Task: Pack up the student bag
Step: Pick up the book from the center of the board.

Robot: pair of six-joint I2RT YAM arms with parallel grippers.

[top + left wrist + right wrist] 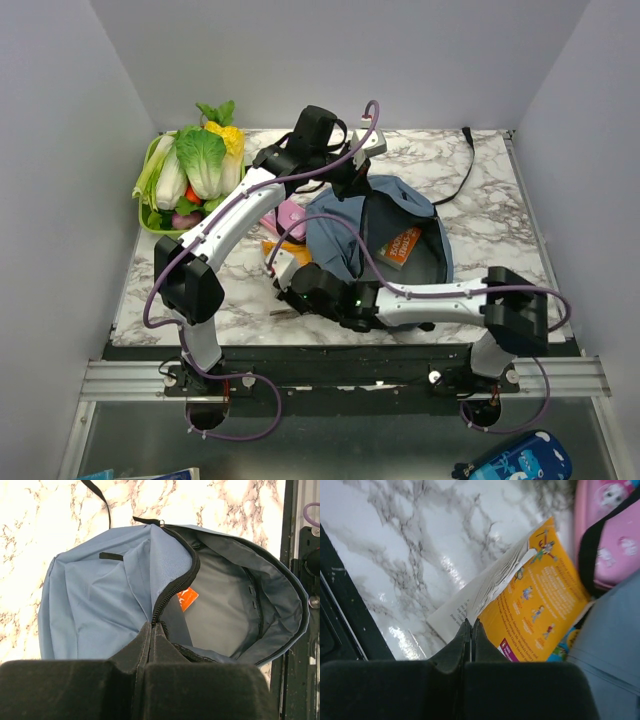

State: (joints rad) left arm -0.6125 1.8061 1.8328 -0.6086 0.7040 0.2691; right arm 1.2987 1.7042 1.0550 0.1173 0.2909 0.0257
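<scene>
The student bag (335, 235) is soft blue cloth, round and floppy. It lies in the middle of the top view, a bit to the right, on the shiny white and grey marble table (490, 190). Its mouth gapes open, grey inside, with a flat orange book (187, 598) in there.

My left arm (235, 215) stretches far up and bends over the top end of the bag. The left gripper (151, 626) is pinched tight on the bag's black zip edge.

My right arm (440, 295) lies low and reaches left across the bottom of the view. The right gripper (470, 625) is squeezed together at the white page edge of a thin yellow book (535, 610), which is tilted and bent beside a pink pencil case (615, 540). I cannot tell if a page is caught.
</scene>
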